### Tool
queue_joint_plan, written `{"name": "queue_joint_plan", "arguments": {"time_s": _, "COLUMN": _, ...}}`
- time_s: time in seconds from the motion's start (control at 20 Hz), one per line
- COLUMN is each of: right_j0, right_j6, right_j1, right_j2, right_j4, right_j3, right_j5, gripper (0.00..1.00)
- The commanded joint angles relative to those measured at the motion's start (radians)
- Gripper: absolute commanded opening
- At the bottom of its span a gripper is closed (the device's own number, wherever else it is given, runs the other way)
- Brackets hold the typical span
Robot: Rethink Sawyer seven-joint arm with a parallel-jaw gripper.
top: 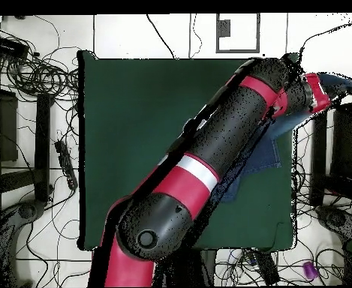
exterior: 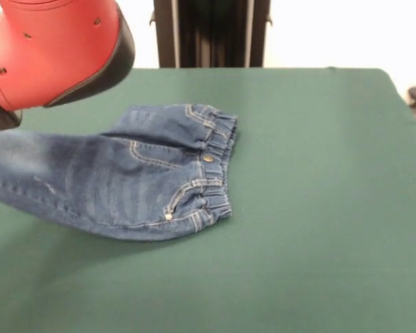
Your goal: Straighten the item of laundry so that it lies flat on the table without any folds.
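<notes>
Jeans (exterior: 135, 177) of blue denim lie on the green worktop (exterior: 319, 208) in the front view, left of its middle, with the gathered elastic waistband at their right end, a metal button showing just inside it and tan stitching around the pockets. One leg runs off to the left, faded in whitish patches, and passes out of the picture at the left edge; it looks raised off the cloth there, with a soft shadow under it on the worktop. The upper part of the garment is folded or bunched behind that leg near the waistband. A big red and black arm segment (exterior: 52, 48) fills the top left corner above the jeans, and the pincer is not seen from this side. From overhead, the arm (top: 201, 161) reaches slantwise from the bottom left up to the top right, across the worktop (top: 133, 112), and hides most of the garment. Only a patch of the jeans (top: 263, 154) shows beside the arm near the worktop's right edge, and a further strip of blue denim stretches out past that edge at the upper right, beyond the arm's red wrist. The pincer itself is hidden at that end of the arm, so I cannot tell whether it is spread or pressed together.
</notes>
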Motion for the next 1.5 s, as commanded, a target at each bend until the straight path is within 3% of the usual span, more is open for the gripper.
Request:
{"name": "queue_joint_plan", "arguments": {"time_s": 0.05, "right_j0": 0.006, "right_j6": 0.403, "right_j1": 0.016, "right_j2": 0.016, "right_j4": 0.003, "right_j3": 0.011, "right_j5": -0.123, "gripper": 0.00}}
{"name": "queue_joint_plan", "arguments": {"time_s": 0.5, "right_j0": -0.009, "right_j6": 0.434, "right_j1": 0.029, "right_j2": 0.028, "right_j4": 0.049, "right_j3": 0.002, "right_j5": -0.196, "gripper": 0.00}}
{"name": "queue_joint_plan", "arguments": {"time_s": 0.75, "right_j0": -0.022, "right_j6": 0.353, "right_j1": -0.007, "right_j2": 0.177, "right_j4": 0.145, "right_j3": -0.012, "right_j5": -0.359, "gripper": 0.00}}
{"name": "queue_joint_plan", "arguments": {"time_s": 1.0, "right_j0": -0.019, "right_j6": 0.106, "right_j1": -0.115, "right_j2": 0.533, "right_j4": 0.279, "right_j3": 0.086, "right_j5": -0.479, "gripper": 0.00}}
{"name": "queue_joint_plan", "arguments": {"time_s": 1.1, "right_j0": -0.028, "right_j6": 0.064, "right_j1": -0.146, "right_j2": 0.614, "right_j4": 0.290, "right_j3": 0.115, "right_j5": -0.509, "gripper": 0.00}}
{"name": "queue_joint_plan", "arguments": {"time_s": 1.15, "right_j0": -0.067, "right_j6": -0.034, "right_j1": -0.225, "right_j2": 0.813, "right_j4": 0.283, "right_j3": 0.188, "right_j5": -0.566, "gripper": 0.00}}
{"name": "queue_joint_plan", "arguments": {"time_s": 1.3, "right_j0": -0.185, "right_j6": -0.161, "right_j1": -0.368, "right_j2": 1.178, "right_j4": 0.240, "right_j3": 0.350, "right_j5": -0.625, "gripper": 0.00}}
{"name": "queue_joint_plan", "arguments": {"time_s": 1.4, "right_j0": -0.265, "right_j6": -0.198, "right_j1": -0.441, "right_j2": 1.358, "right_j4": 0.229, "right_j3": 0.460, "right_j5": -0.621, "gripper": 0.00}}
{"name": "queue_joint_plan", "arguments": {"time_s": 1.5, "right_j0": -0.312, "right_j6": -0.190, "right_j1": -0.492, "right_j2": 1.443, "right_j4": 0.228, "right_j3": 0.534, "right_j5": -0.585, "gripper": 0.00}}
